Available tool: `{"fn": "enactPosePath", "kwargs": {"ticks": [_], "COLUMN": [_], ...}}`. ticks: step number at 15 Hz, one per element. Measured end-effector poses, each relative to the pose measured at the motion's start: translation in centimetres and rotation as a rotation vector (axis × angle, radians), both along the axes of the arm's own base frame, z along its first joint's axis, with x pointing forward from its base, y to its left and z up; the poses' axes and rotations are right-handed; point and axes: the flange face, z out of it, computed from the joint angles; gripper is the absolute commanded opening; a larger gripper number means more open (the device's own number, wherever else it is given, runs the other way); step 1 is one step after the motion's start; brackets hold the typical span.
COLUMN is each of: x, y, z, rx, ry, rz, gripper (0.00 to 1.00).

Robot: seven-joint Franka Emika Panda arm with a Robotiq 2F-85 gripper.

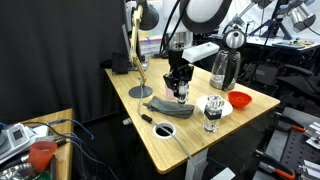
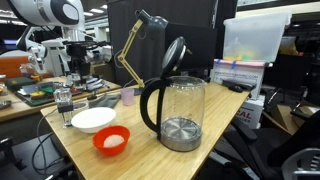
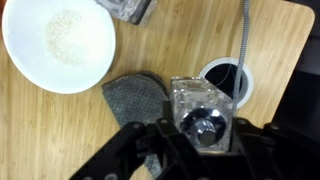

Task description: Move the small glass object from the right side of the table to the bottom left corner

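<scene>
Glass is what my jaws hold right now. The little jar sits between them in the wrist view, and I see it from the top. The jaws are pulled in narrow, with one on each side of the jar, pressing on it. The jar hangs well over the desk.

Under the jar I see a grey cloth on one side and a white ring on the other. The jar is over the spot where the two come close. A thin cable runs up from the ring. A white bowl with pale grains in it sits in the top corner of the wrist view, apart from the cloth.

In an exterior view my arm comes down near the middle of the desk, just by the cloth. A black cable end lies near the cloth. The white bowl sits to one side of my arm, with a glass right by it and a red bowl a bit past it. A tall jug stands behind them. A lamp stands at the far edge.

In an exterior view a big clear kettle is close to the camera, near the red bowl.
</scene>
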Motion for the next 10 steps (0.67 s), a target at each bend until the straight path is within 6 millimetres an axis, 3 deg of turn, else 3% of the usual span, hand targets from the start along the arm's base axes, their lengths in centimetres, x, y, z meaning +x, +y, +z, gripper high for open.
{"fn": "enactPosePath", "kwargs": {"ticks": [5,10], "x": [-3.2,-4.7], "y": [3.7,3.9], "z": [-1.6,-5.1], "rx": [0.013,0.054], "ry": [0.043,0.088], "rz": [0.091,0.102], "gripper": [0.18,0.18]}}
